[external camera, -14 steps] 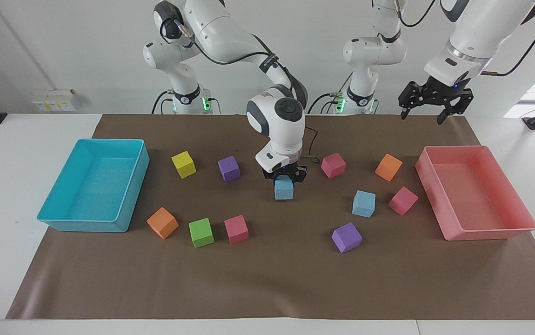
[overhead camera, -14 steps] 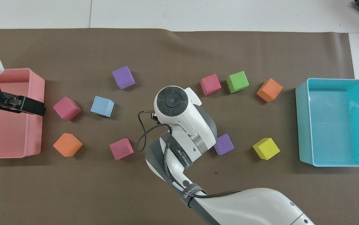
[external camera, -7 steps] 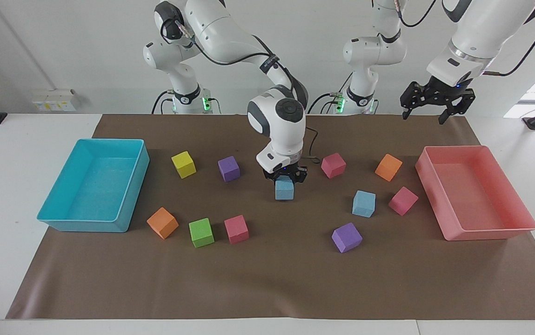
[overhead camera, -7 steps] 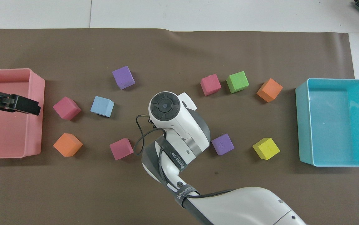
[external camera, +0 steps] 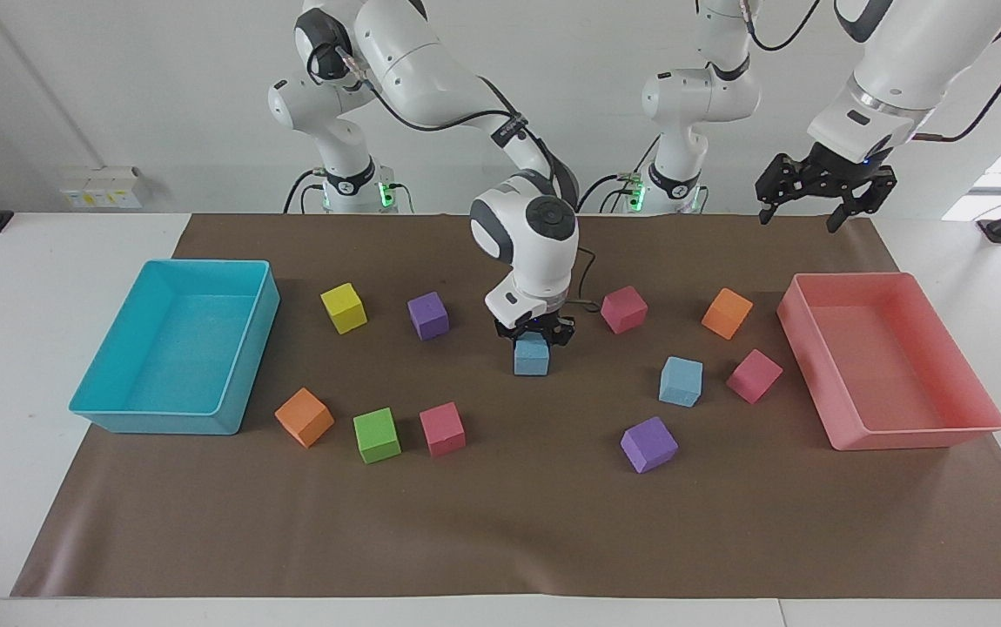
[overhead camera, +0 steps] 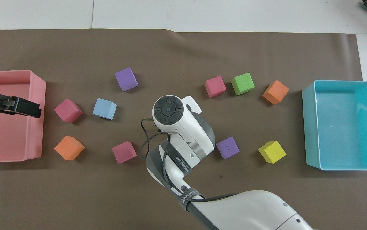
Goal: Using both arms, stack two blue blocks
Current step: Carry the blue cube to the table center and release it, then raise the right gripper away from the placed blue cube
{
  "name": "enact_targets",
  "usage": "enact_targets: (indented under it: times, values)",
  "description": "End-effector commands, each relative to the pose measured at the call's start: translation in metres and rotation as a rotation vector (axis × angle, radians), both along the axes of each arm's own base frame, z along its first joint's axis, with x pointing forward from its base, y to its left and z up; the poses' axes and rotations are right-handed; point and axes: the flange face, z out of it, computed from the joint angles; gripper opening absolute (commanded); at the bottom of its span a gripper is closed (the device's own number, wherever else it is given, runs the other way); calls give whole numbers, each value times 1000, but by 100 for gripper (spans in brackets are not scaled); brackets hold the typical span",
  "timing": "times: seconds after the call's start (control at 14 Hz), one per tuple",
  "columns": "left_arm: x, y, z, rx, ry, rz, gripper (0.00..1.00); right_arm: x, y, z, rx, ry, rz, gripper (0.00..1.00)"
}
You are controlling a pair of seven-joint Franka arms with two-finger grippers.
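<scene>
right gripper point(external camera: 533, 334) clamped mid-mat blue block point(external camera: 531, 357) | left gripper point(external camera: 821, 189) wide, waiting over pink tray point(external camera: 970, 428) | we feared shallow top grip slipping on lift

Two blue blocks point(external camera: 531, 355), two purple, two orange, three pink, one yellow, one green, two trays

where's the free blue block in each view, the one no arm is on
Facing view: the free blue block lies toward the left arm's end, beside a pink block.
Overhead view: the same block lies toward the picture's left, beside that pink block.
Shared landmark: the pink tray at the left arm's end.
</scene>
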Motion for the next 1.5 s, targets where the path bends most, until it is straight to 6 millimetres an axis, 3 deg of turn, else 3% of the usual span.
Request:
enact_targets:
  times: [0.0,0.07,0.21,0.5,0.93,1.21,1.35,1.42]
  values:
    - [-4,2,3,3,-13,8,100,-1,-1,0,-16,-39,3,77]
    - [-5,1,4,3,-15,6,100,-1,-1,1,-18,-43,2,100]
    - [-4,1,3,0,-13,6,100,0,1,9,-14,-57,9,100]
    - [-4,1,4,0,-18,5,100,11,-23,70,39,-103,-13,100]
    - [1,2,6,-3,-51,3,100,36,-83,144,272,-75,-147,100]
    - [3,3,5,-7,-69,5,100,40,-106,163,334,-54,-185,100]
    - [5,8,2,-7,-76,19,87,43,-122,162,413,-26,-136,100]
    - [5,8,-1,-6,-69,21,87,44,-128,160,454,-20,-90,100]
